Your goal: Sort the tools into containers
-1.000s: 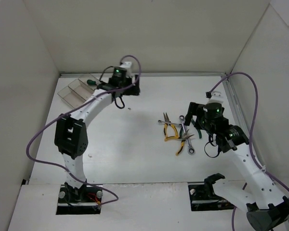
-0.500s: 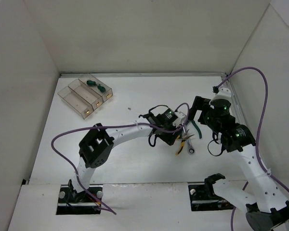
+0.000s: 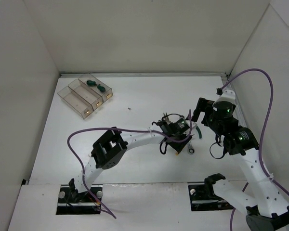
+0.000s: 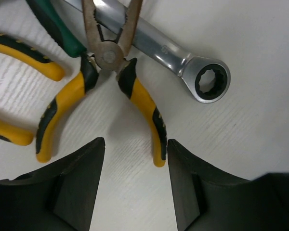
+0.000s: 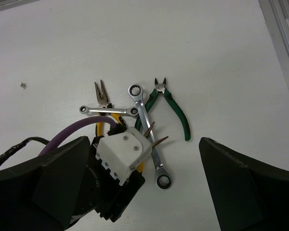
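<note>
left tool [image 4: 135,156] — off the bins [image 3: 73,98], over pliers [image 4: 107,57]

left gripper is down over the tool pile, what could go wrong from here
1. The left gripper has only one handle of the spread yellow pliers between its fingers. Closing there could make them swing or slip.
2. Their nose lies across the wrench and right beside a green handle, so a lift might drag either along.
</note>
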Motion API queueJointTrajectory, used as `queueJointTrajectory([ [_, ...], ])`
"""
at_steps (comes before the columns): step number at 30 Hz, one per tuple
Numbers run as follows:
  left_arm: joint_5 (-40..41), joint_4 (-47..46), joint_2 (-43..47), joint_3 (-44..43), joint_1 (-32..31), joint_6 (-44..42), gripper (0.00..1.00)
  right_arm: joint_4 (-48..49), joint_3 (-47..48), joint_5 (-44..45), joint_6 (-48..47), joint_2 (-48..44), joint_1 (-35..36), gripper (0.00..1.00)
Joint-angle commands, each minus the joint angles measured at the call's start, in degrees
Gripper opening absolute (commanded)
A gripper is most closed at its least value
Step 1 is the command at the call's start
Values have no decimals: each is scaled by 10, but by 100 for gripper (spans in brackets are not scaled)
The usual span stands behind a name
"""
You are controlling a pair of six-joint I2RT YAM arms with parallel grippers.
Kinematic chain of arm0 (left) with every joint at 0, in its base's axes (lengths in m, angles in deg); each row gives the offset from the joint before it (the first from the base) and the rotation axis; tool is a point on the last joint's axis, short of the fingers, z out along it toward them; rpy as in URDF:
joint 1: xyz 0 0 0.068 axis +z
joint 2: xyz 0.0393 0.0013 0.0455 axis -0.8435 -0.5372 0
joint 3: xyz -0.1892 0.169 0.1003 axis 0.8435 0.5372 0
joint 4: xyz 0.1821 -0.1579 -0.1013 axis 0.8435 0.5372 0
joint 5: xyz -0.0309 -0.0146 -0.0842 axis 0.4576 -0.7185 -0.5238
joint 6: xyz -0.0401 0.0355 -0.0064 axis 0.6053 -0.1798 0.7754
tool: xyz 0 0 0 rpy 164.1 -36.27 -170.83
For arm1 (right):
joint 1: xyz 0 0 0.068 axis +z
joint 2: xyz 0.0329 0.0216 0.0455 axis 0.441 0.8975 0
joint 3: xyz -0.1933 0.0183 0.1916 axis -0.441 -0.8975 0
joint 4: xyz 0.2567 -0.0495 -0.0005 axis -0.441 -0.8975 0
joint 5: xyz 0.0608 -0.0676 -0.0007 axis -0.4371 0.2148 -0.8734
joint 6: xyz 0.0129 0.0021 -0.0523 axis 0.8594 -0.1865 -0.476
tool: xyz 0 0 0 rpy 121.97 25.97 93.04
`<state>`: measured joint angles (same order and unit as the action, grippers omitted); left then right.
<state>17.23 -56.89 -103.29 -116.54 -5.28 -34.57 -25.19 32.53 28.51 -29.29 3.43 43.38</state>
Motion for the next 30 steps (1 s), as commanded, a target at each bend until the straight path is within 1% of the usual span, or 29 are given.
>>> queueJointTrajectory([
  [1,0,-20,6,-24,-17,3,50,30,25,-35,12,-8,10,96],
  [5,-9,-25,-7,-32,-37,6,50,26,25,-25,12,-8,10,96],
  [12,-21,-24,-32,-39,-37,25,50,25,21,-21,11,-8,11,97],
  [14,-17,-17,-44,-47,-37,29,48,24,21,-22,11,-9,11,97],
  [16,-7,-10,-52,-53,-37,31,38,25,21,-22,12,-9,11,97],
  [17,-5,-8,-51,-53,-37,32,25,25,21,-19,9,-9,11,97],
  [19,-3,-10,-43,-43,-37,32,11,24,21,-20,8,-9,11,97],
  [20,-1,-12,-37,-38,-37,33,0,24,20,-20,7,-9,10,97],
  [26,30,-29,39,27,-37,40,0,23,32,-16,1,-12,9,97],
  [27,33,-31,62,47,-37,40,0,23,34,-14,-1,-12,9,97],
  [30,38,-43,109,83,-16,50,0,21,54,-4,-7,-6,10,97],
])
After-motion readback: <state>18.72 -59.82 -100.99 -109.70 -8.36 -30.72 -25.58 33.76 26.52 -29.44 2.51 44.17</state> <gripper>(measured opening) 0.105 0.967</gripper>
